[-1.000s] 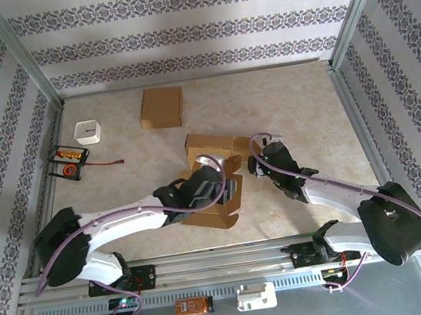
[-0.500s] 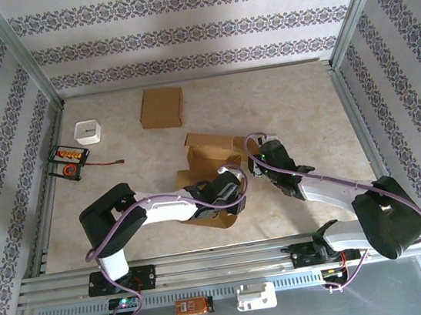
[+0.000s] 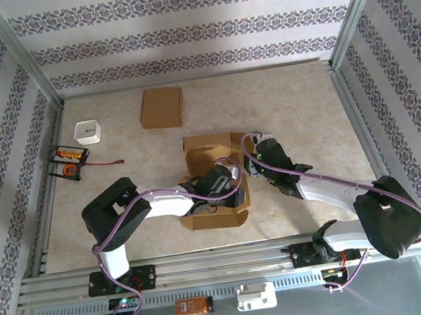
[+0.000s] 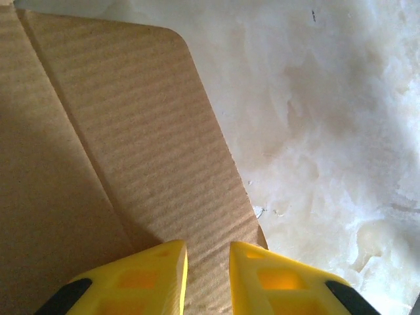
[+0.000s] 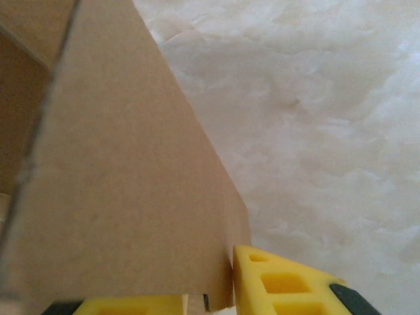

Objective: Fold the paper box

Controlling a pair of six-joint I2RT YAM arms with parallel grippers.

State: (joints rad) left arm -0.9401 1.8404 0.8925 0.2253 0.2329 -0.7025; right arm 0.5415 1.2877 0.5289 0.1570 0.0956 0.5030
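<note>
The brown paper box (image 3: 208, 151) lies half-formed at mid-table, its walls partly raised. My left gripper (image 3: 229, 180) is at its right front. In the left wrist view the gripper (image 4: 208, 262) hovers over a flat rounded-corner flap (image 4: 131, 131). Its yellow fingers (image 4: 151, 275) stand a narrow gap apart with nothing between them. My right gripper (image 3: 249, 166) is against the box's right side. In the right wrist view a raised flap (image 5: 131, 184) leans over the gripper (image 5: 207, 289) and covers the gap. Its edge touches the right finger (image 5: 275, 282).
A second, folded cardboard box (image 3: 161, 107) sits at the back. A small white box (image 3: 88, 132) and a black tray of orange parts (image 3: 67, 161) with a red cable are at the left. Metal frame rails (image 3: 353, 123) bound the table.
Both grippers' jaws have narrowed. My left arm has drawn in and its gripper has shifted right along the box front. The box has turned squarer and its right flap stands higher.
</note>
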